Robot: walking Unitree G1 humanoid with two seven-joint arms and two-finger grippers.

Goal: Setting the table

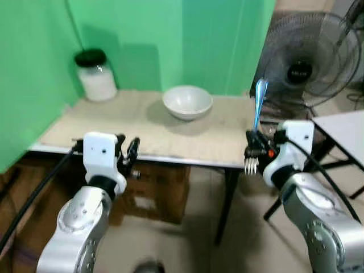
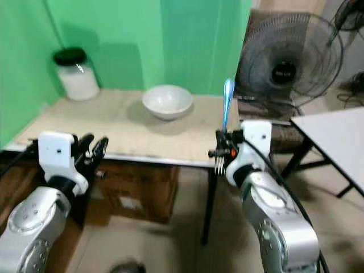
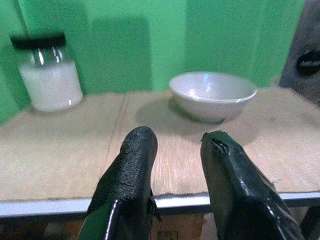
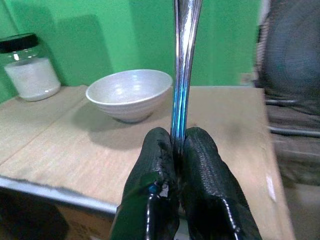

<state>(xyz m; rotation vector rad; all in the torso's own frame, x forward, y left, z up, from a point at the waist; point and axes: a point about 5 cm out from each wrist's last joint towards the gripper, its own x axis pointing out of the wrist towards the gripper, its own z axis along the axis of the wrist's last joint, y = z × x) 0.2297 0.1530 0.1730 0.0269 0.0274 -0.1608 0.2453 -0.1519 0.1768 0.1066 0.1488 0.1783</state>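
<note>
A white bowl (image 1: pixel 187 102) stands near the back middle of the beige table (image 1: pixel 142 128). My right gripper (image 1: pixel 254 149) hovers off the table's right front corner, shut on a blue-handled fork (image 1: pixel 259 102). The fork stands upright, handle up, tines (image 1: pixel 251 165) hanging below the fingers. In the right wrist view the fork's handle (image 4: pixel 181 75) rises from between the closed fingers (image 4: pixel 155 165). My left gripper (image 1: pixel 128 154) sits at the table's front edge on the left, open and holding nothing. The left wrist view has both fingers (image 3: pixel 131 175) apart, facing the bowl (image 3: pixel 212 94).
A glass jar (image 1: pixel 95 75) with a black lid and white contents stands at the table's back left corner. Green cloth backs the table. A floor fan (image 1: pixel 304 60) stands behind the right end. A grey side table (image 1: pixel 344 128) is at the right. Cardboard boxes (image 1: pixel 156 193) lie underneath.
</note>
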